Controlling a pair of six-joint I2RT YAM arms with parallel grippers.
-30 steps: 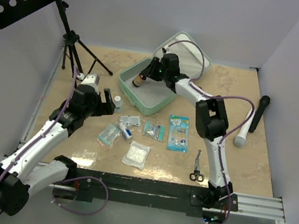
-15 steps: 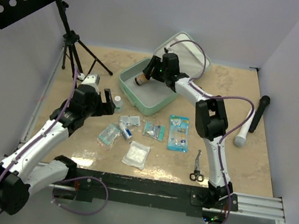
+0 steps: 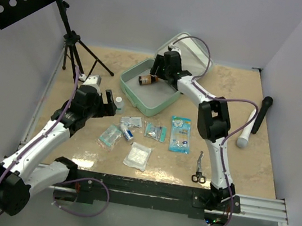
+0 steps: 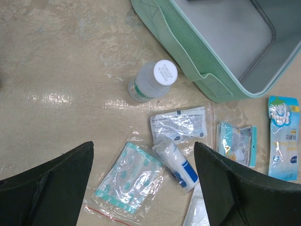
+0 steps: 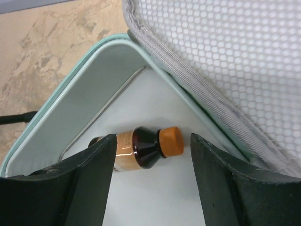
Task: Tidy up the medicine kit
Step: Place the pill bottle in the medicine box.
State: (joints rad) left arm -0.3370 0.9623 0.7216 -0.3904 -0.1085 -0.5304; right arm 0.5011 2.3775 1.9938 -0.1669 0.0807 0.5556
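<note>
The medicine kit (image 3: 152, 109) is a mint-green zip case lying open at the back centre, its mesh-lined lid (image 5: 225, 52) raised. A brown bottle with an orange cap (image 5: 146, 147) lies on its side on the kit's pale floor (image 3: 146, 80). My right gripper (image 5: 153, 140) hovers just above it, open, fingers on either side and not touching; in the top view it (image 3: 158, 72) is over the kit's far corner. My left gripper (image 4: 143, 147) is open and empty above loose packets, left of the kit (image 3: 107, 98).
On the table in front of the kit are a white-capped clear bottle (image 4: 153, 81), a plaster packet (image 4: 128, 178), a gauze roll (image 4: 178, 161) and several sachets. Scissors (image 3: 198, 171), a microphone (image 3: 263, 114) and a tripod stand (image 3: 73, 44) are around the edges.
My right gripper has opened and let go of the brown bottle, which now lies flat in the kit. It has drawn back slightly. The left arm has not moved.
</note>
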